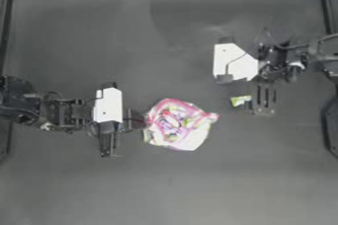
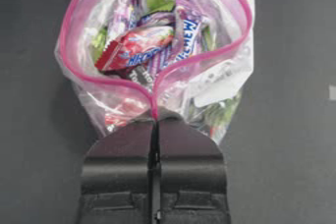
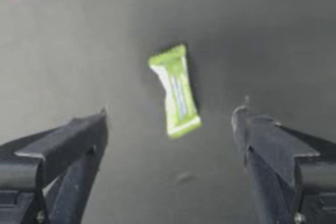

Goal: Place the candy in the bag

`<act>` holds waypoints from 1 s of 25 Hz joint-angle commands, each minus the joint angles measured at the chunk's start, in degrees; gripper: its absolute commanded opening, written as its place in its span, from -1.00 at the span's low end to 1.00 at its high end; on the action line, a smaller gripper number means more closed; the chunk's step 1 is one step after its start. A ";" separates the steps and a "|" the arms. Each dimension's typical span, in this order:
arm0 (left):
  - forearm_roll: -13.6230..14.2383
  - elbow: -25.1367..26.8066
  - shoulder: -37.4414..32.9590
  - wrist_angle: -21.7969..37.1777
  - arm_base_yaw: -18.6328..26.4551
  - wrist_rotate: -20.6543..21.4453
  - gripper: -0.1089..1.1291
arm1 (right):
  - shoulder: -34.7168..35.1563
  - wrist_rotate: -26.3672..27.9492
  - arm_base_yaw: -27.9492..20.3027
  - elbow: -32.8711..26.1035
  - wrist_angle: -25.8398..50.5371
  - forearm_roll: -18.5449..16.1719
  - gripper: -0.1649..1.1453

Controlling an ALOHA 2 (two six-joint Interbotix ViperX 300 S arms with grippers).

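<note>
1. The dark grey matte table fills the top view, with a thin raised frame running along its far edge and its sides. Nothing of the room beyond it shows.
2. The clear plastic zip bag with a pink-red seal strip lies a little below the table's middle. Its mouth gapes open in the left wrist view, and colourful wrapped sweets show inside it and through its walls.
3. The left gripper reaches in from the left at the bag's left edge. In its wrist view the two dark jaws are pressed together on the bag's seal strip, where the two sides of the pink line meet.
4. The right gripper reaches in from the right, to the right of the bag and apart from it. Its jaws stand wide apart and hold nothing.
5. The small yellow-green wrapped rectangular candy lies flat on the table just beside the right gripper, on its bag side. In the right wrist view the candy sits between the two open jaws and a little ahead of their tips, touching neither.
</note>
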 commanded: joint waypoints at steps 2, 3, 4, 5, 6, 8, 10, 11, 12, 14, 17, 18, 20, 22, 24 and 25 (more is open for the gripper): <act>0.09 -1.05 -0.88 -0.44 -0.09 0.00 -0.76 | 0.35 0.00 -0.88 1.32 -4.83 0.09 0.79; 0.09 -1.05 -0.88 -0.53 -0.09 0.00 -0.76 | 0.62 -0.09 -1.14 1.76 -5.89 0.09 0.79; 0.09 -1.05 -0.88 -0.53 -0.09 0.00 -0.76 | 0.79 0.00 -1.32 2.37 -6.77 -0.09 0.79; 0.09 -1.05 -0.88 -0.53 -0.09 0.00 -0.76 | 1.05 -0.09 -1.49 2.72 -7.47 -0.09 0.79; 0.09 -1.05 -0.88 -0.53 0.00 0.00 -0.76 | 1.23 0.00 -1.58 2.99 -8.09 -0.09 0.79; 0.09 -1.05 -0.88 -0.53 -0.09 0.00 -0.76 | 1.76 -0.09 -1.58 3.60 -8.88 -0.09 0.79; 0.09 -1.05 -0.88 -0.53 -0.09 0.00 -0.76 | 2.64 -0.09 -1.67 3.96 -9.67 0.09 0.79; 0.09 -1.05 -0.88 -0.53 0.00 0.00 -0.76 | 2.99 -0.09 -1.67 4.13 -10.02 0.09 0.79; 0.09 -1.05 -0.88 -0.53 -0.09 0.00 -0.76 | 3.43 -0.09 -1.67 4.31 -10.37 0.09 0.79; 0.00 -1.05 -0.88 -0.53 -0.09 -0.09 -0.76 | 4.22 0.00 -1.67 4.39 -10.90 0.18 0.79; 0.09 -1.05 -0.88 -0.53 -0.09 -0.09 -0.76 | 5.01 -0.09 -1.67 4.39 -11.60 0.09 0.79; 0.09 -1.05 -0.88 -0.53 -0.09 -0.09 -0.76 | 5.19 -0.09 -1.67 4.39 -11.87 0.09 0.79; 0.09 -1.05 -0.88 -0.53 -0.09 0.00 -0.76 | 5.63 -0.09 -1.67 4.48 -12.22 -0.09 0.79; 0.00 -1.05 -0.88 -0.53 -0.09 0.00 -0.76 | 6.24 -0.09 -1.67 4.48 -12.30 -0.09 0.79; 0.09 -1.05 -0.88 -0.53 -0.09 0.00 -0.76 | 6.68 -0.09 -1.67 4.57 -12.30 -0.09 0.79; 0.09 -1.05 -0.88 -0.53 -0.09 0.00 -0.76 | 6.94 -0.09 -1.67 4.66 -12.39 -0.09 0.78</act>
